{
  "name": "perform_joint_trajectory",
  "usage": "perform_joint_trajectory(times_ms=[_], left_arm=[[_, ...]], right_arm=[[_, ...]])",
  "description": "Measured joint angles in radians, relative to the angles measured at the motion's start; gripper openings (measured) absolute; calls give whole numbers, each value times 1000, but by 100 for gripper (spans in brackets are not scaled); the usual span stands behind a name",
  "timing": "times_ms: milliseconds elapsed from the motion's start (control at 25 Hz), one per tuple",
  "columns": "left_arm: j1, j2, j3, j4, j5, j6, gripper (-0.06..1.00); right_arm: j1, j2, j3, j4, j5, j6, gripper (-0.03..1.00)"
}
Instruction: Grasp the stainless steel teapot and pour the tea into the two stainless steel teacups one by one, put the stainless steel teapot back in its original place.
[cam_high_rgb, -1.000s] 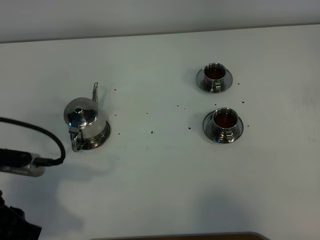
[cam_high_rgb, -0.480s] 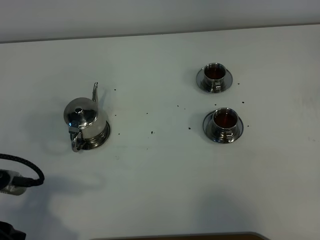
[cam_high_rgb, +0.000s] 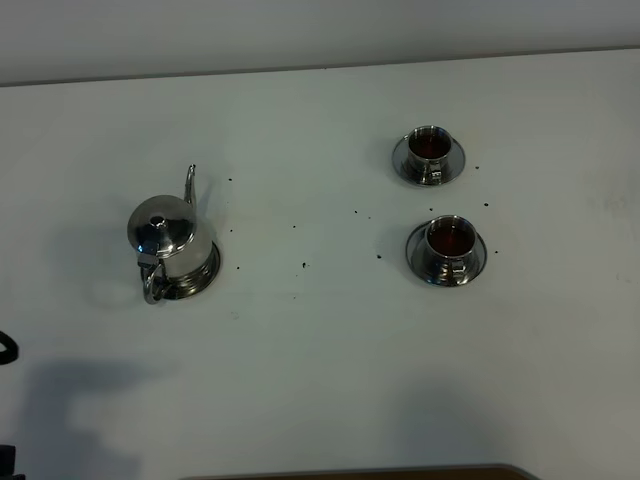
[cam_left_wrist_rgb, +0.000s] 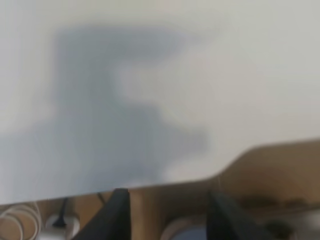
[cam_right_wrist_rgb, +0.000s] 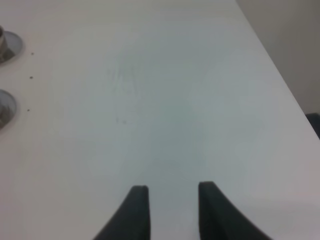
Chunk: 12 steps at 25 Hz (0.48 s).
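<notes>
On the white tabletop (cam_high_rgb: 320, 360), the stainless steel teapot (cam_high_rgb: 165, 240) sits upright on its round base disc (cam_high_rgb: 203, 275), over on the left side, with its thin spout pointing away and its loop handle toward the near edge. Well apart from it, on the right, stand the two stainless steel teacups (cam_high_rgb: 429, 150) (cam_high_rgb: 450, 240), each on a small saucer, and both show dark tea inside. Little dark specks dot the tabletop between them. The left claw (cam_left_wrist_rgb: 167, 205) hangs near the tabletop's edge with its fingers apart and nothing between them. The right claw (cam_right_wrist_rgb: 170, 200) is pulled back beyond the cups with its fingers partly open, holding nothing. The job looks just about finished. To end well, both arms should stay clear of the pot and cups so nothing gets bumped or spilled.
</notes>
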Motion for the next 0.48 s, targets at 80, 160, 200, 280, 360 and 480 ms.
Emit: perform_joint_trajectory(times_ms=[80,160,200,280,360,480], left_arm=[[20,-56,0,1,0,0,42],[24,-112,0,1,0,-1,42],[24,-142,0,1,0,-1,42],[24,-198,0,1,0,-2,42],[24,-241,0,1,0,-2,42],[24,-295,0,1,0,-2,42]], right_arm=[[0,0,0,0,0,0,24],[0,0,0,0,0,0,24],[0,0,0,0,0,0,24],[0,0,0,0,0,0,24],[0,0,0,0,0,0,24],[0,0,0,0,0,0,24]])
